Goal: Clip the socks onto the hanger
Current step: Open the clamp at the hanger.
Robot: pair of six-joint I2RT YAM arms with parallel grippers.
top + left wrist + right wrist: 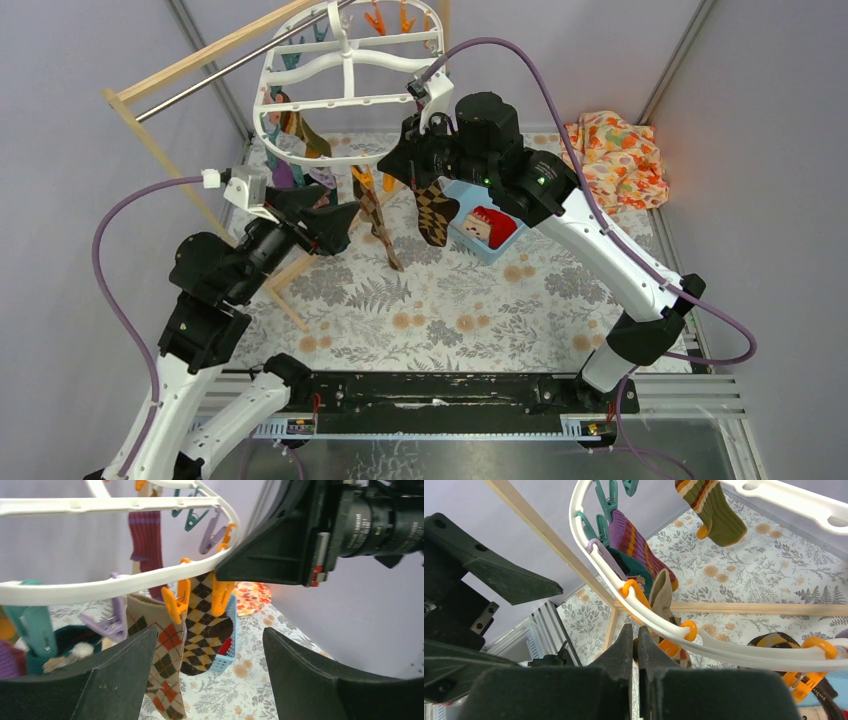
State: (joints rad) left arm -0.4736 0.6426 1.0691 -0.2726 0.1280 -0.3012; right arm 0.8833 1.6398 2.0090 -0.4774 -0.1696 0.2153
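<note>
**Top external: several socks pegged, one left in the basket**

At the far left edge of the tabletop (440, 310), wooden rack (165, 75) carrying the hanger (345, 75) over the far edge. Just below its near rim, left gripper (208, 640) spread wide, holding nothing. Already hanging: maroon-purple sock (146, 535), light argyle sock (165, 650), dark argyle sock (205, 630) under orange pegs (172, 602). Against the same rim, right gripper (634, 635) pressed together, apparently pinching nothing. Probably left to do: red sock (492, 225) lying in the blue basket (478, 248) towards the far right corner. Orange floral cloth (615, 160) bunched in that corner.
</note>
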